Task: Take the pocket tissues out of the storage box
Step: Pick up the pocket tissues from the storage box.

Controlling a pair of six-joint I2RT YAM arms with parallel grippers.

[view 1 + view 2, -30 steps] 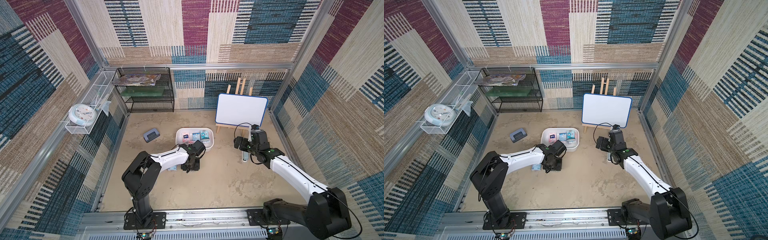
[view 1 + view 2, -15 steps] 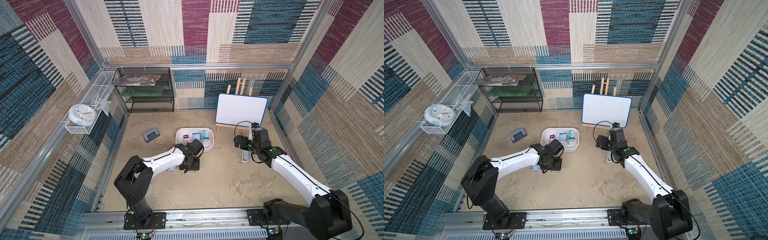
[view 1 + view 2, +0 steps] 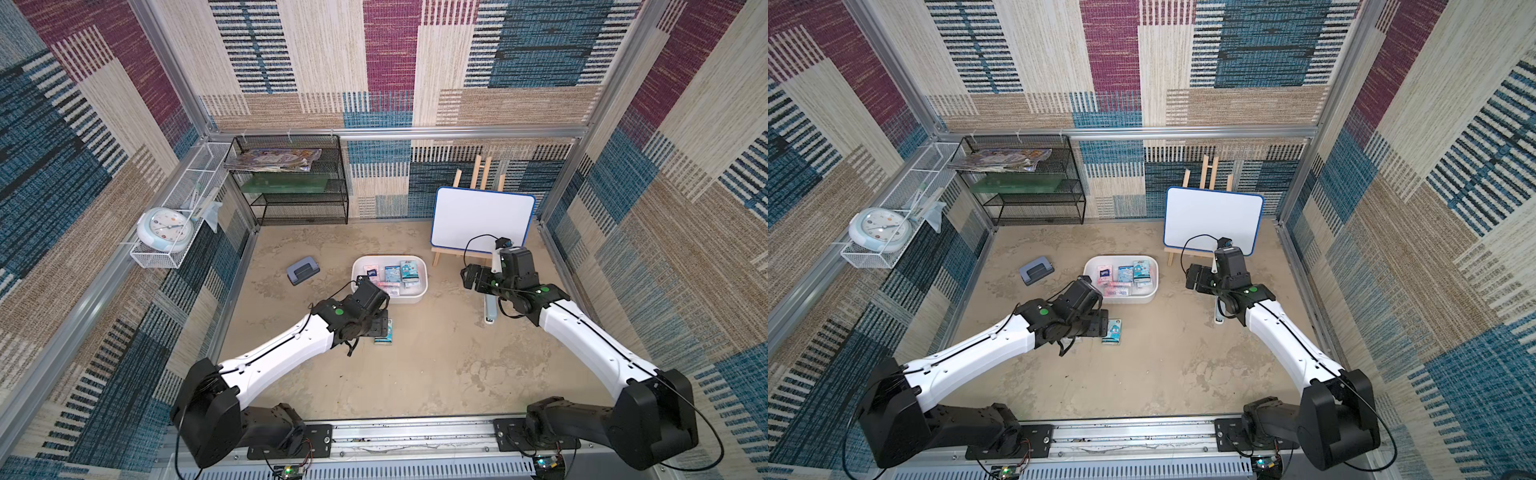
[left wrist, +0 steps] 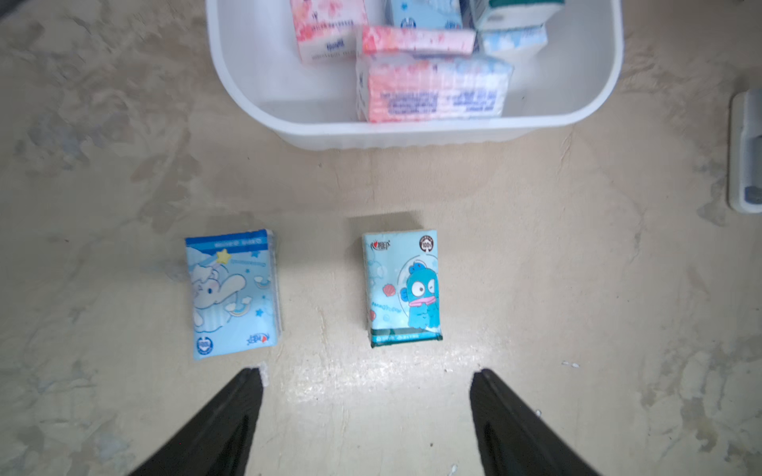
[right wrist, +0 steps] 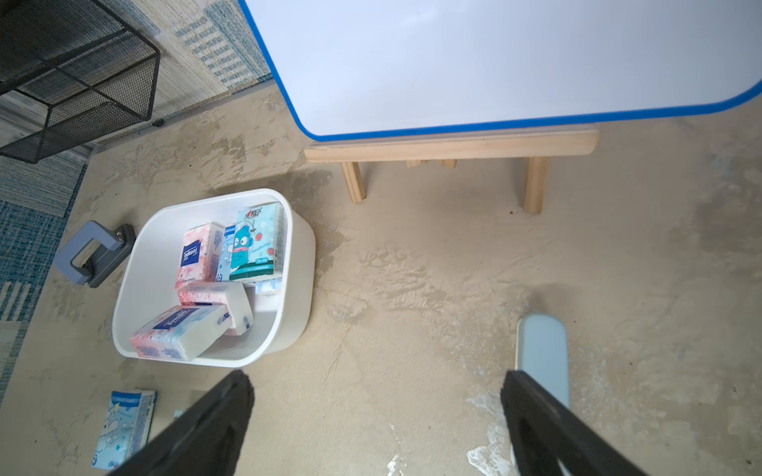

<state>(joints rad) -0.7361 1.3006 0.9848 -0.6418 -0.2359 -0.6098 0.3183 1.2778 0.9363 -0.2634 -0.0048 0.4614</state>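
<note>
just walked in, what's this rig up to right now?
The arms are unloading the storage box. An elephant packet and a fish packet already lie flat on the table outside it. The left gripper hovers by them, jaws open and empty. Several pocket tissues sit inside the box. The right gripper hovers near the whiteboard, jaws open, holding nothing.

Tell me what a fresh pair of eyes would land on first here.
The white storage box sits mid-floor, holding a jumble of pink and blue packets. On the robot's side of it, two packets lie flat on the sandy floor: the elephant packet and the teal cartoon packet, side by side but apart. The left tool is open and empty just short of them. At the back right stands the blue-edged whiteboard.
</note>
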